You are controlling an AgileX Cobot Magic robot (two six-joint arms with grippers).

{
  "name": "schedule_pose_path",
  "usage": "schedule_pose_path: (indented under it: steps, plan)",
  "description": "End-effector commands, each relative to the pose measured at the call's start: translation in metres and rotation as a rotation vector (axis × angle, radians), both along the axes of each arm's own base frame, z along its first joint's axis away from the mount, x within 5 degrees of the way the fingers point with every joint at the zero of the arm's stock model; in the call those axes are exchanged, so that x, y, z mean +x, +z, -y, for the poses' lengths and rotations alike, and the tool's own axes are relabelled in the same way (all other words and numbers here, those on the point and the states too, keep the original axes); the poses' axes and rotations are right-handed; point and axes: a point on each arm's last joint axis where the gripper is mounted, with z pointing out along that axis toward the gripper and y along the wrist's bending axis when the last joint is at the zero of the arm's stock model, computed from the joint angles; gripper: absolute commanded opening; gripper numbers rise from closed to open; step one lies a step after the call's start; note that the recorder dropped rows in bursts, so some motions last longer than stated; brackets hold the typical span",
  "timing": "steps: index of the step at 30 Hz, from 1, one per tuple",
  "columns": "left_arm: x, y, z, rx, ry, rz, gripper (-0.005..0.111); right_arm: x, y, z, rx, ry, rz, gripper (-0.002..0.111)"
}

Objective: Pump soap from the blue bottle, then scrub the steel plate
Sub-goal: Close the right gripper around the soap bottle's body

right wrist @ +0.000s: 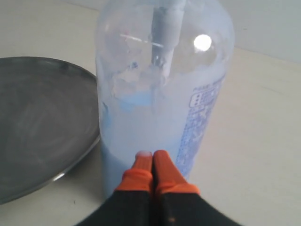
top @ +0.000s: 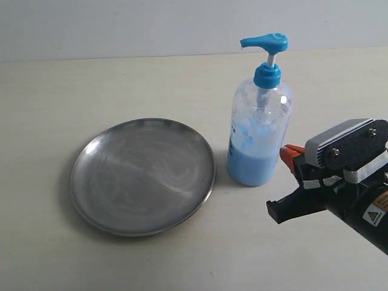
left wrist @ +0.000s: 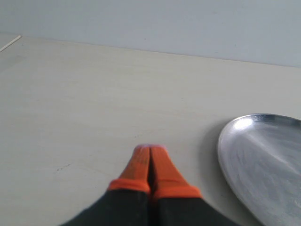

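Observation:
The blue bottle (top: 259, 130) stands upright just right of the steel plate (top: 143, 175), with light blue soap (top: 251, 167) filling its lower third. Its pump head (top: 265, 42) points left, out over the plate's side. My right gripper (top: 288, 156) is shut, empty, its orange tips close against the bottle's lower right side. In the right wrist view the shut gripper (right wrist: 152, 155) points at the bottle (right wrist: 160, 94), with the plate (right wrist: 37, 117) beside it. My left gripper (left wrist: 150, 149) is shut on nothing above bare table, the plate's rim (left wrist: 225, 160) off to one side. It does not show in the exterior view.
The pale table (top: 91, 85) runs back to a light wall (top: 121, 24). The right arm's black body (top: 357, 200) fills the lower right corner of the exterior view.

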Motion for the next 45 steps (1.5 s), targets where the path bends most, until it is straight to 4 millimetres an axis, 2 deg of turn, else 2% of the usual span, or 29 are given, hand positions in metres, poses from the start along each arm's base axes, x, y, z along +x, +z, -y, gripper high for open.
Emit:
schedule_pose_path:
  steps: [1, 4, 6, 7, 8, 9, 10, 11, 12, 18, 24, 32, 45]
  plan:
    - [0.000, 0.000, 0.000, -0.002, 0.000, 0.013, 0.000, 0.001, 0.003, -0.002, 0.029, 0.010, 0.057, 0.000]
    - [0.000, 0.000, 0.000, -0.002, 0.000, 0.013, 0.000, 0.001, 0.003, -0.002, 0.065, -0.004, 0.039, 0.007]
    - [0.000, 0.000, 0.000, -0.002, 0.000, 0.013, 0.000, 0.001, 0.003, -0.002, 0.063, 0.005, 0.040, 0.020]
    - [0.000, 0.000, 0.000, -0.002, 0.000, 0.013, 0.000, 0.001, 0.003, -0.002, 0.063, 0.007, 0.040, 0.041]
    - [0.000, 0.000, 0.000, -0.002, 0.000, 0.013, 0.000, 0.001, 0.003, -0.002, 0.062, 0.007, 0.038, 0.054]
    - [0.000, 0.000, 0.000, -0.002, 0.000, 0.013, 0.000, 0.001, 0.003, -0.002, 0.062, 0.007, 0.038, 0.079]
    - [0.000, 0.000, 0.000, -0.002, 0.000, 0.013, 0.000, 0.001, 0.003, -0.002, 0.063, 0.001, 0.038, 0.087]
    - [0.000, 0.000, 0.000, -0.002, 0.000, 0.013, 0.000, 0.001, 0.003, -0.002, 0.064, -0.001, 0.037, 0.102]
    - [0.000, 0.000, 0.000, -0.002, 0.000, 0.013, 0.000, 0.001, 0.003, -0.002, 0.064, -0.001, 0.037, 0.105]
    - [0.000, 0.000, 0.000, -0.002, 0.000, 0.013, 0.000, 0.005, 0.004, -0.005, 0.135, -0.026, 0.008, 0.105]
    - [0.000, 0.000, 0.000, -0.002, 0.000, 0.013, 0.000, 0.022, 0.001, -0.021, 0.127, -0.019, -0.016, 0.105]
    - [0.000, 0.000, 0.000, -0.002, 0.000, 0.013, 0.000, 0.036, -0.002, -0.023, 0.146, -0.125, -0.024, 0.105]
    - [0.000, 0.000, 0.000, -0.002, 0.000, 0.013, 0.000, 0.058, 0.001, -0.040, 0.184, -0.152, -0.009, 0.105]
